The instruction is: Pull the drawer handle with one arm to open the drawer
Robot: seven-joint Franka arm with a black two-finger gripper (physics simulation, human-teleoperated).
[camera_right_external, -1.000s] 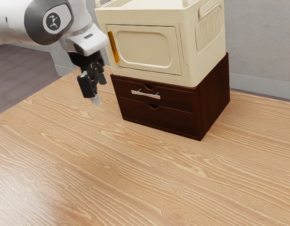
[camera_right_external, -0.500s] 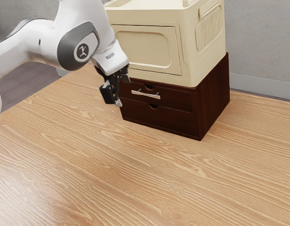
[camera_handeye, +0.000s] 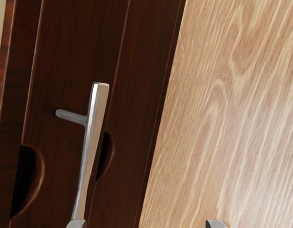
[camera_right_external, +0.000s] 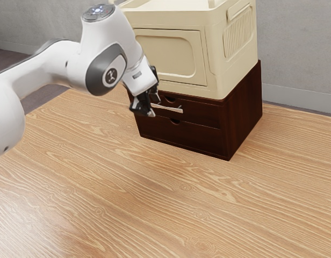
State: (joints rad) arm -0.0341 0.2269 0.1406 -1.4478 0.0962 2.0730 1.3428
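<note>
1. The wood-grained counter [camera_right_external: 112, 193] carries everything and runs out in front of the drawers.
2. A cream cabinet [camera_right_external: 168, 54] stands on top of the dark drawer unit [camera_right_external: 243, 113].
3. The upper drawer [camera_right_external: 200, 114] of that unit looks shut, its front flush with the frame.
4. The end effector [camera_right_external: 154, 106] is spread wide, nothing between its fingertips, close to the drawer front at the handle's end toward the exterior view's left. Its spread runs roughly across the handle's long axis.
5. The handle [camera_right_external: 171, 109] is on the upper drawer, lying level along its front and stretching from the end effector toward the exterior view's right. By the wrist view it lines up with one fingertip rather than the gap, so the hand probably needs to shift toward the drawer front before closing and pulling. Whether that fingertip touches it, I can't quite tell.
6. The handle itself is a slim, silvery, slightly bowed bar, held off the wood by a thin round post [camera_handeye: 70, 117].
</note>
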